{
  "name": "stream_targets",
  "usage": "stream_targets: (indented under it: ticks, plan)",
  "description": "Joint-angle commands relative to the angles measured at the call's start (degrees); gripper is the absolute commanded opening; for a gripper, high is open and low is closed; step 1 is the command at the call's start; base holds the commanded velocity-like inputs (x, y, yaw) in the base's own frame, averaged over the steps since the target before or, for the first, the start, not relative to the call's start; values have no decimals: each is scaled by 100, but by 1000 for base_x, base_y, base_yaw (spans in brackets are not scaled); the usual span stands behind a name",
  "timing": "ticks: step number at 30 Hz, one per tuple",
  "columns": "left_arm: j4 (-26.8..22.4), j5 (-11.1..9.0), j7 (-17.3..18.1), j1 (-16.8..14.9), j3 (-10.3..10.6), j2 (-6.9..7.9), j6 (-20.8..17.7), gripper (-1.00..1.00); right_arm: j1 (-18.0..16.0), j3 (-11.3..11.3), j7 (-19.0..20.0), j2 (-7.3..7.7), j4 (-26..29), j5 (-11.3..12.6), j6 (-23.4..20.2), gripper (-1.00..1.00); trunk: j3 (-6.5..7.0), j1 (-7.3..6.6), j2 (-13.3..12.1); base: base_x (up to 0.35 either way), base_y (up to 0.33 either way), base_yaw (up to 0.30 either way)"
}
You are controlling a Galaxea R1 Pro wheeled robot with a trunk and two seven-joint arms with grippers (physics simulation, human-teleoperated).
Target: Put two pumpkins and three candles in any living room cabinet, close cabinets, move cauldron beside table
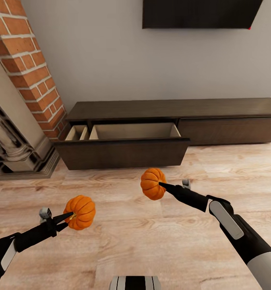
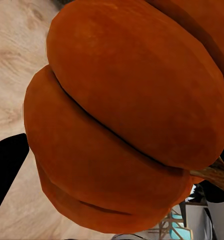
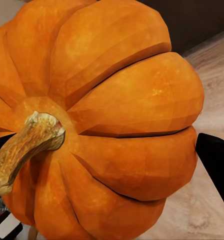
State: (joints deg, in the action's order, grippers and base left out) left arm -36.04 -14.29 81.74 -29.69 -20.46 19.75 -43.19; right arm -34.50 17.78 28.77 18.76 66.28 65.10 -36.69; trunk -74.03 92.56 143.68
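Each arm carries an orange pumpkin above the wood floor. My left gripper (image 1: 69, 216) is shut on one pumpkin (image 1: 80, 212) at the lower left; up close in the left wrist view its ribbed skin (image 2: 127, 120) sits against a black finger (image 2: 4, 167). My right gripper (image 1: 163, 186) is shut on the other pumpkin (image 1: 152, 183), nearer the cabinet; the right wrist view shows that pumpkin (image 3: 107, 120) with its tan stem. The dark-brown cabinet (image 1: 171, 108) stands against the wall ahead. Its left front (image 1: 123, 153) is pulled out, showing a pale beige interior; its right front (image 1: 228, 129) is shut.
A brick fireplace column (image 1: 28, 64) with a stone surround (image 1: 10, 137) stands at the left, close to the open front's corner. A dark screen (image 1: 199, 12) hangs on the grey wall above the cabinet. Wood floor (image 1: 151, 245) stretches between me and the cabinet.
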Motion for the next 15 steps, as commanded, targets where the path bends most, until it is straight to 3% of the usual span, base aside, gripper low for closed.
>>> stream_targets:
  ticks: [1, 4, 8, 15]
  plan:
    - [0, 6, 10, -2, -2, -2, -51, -100, -4, 7, -2, 4, -3, 20, -12, -100, 19, -3, 0, 0, 0, 0]
    - [0, 75, 9, -2, 13, -16, -50, -100, -4, 7, -13, 10, -21, 20, -24, -100, 85, -11, -4, 0, 0, 0]
    - [-6, 335, 9, -6, 53, -40, -55, -100, -4, 6, -77, 7, -53, -21, -58, -100, 174, -21, -9, 0, 0, 0]
    - [-6, 398, 9, -9, 67, -41, -53, -100, -4, 6, -205, 5, -69, -40, -65, -100, 329, -39, -19, 0, 0, 0]
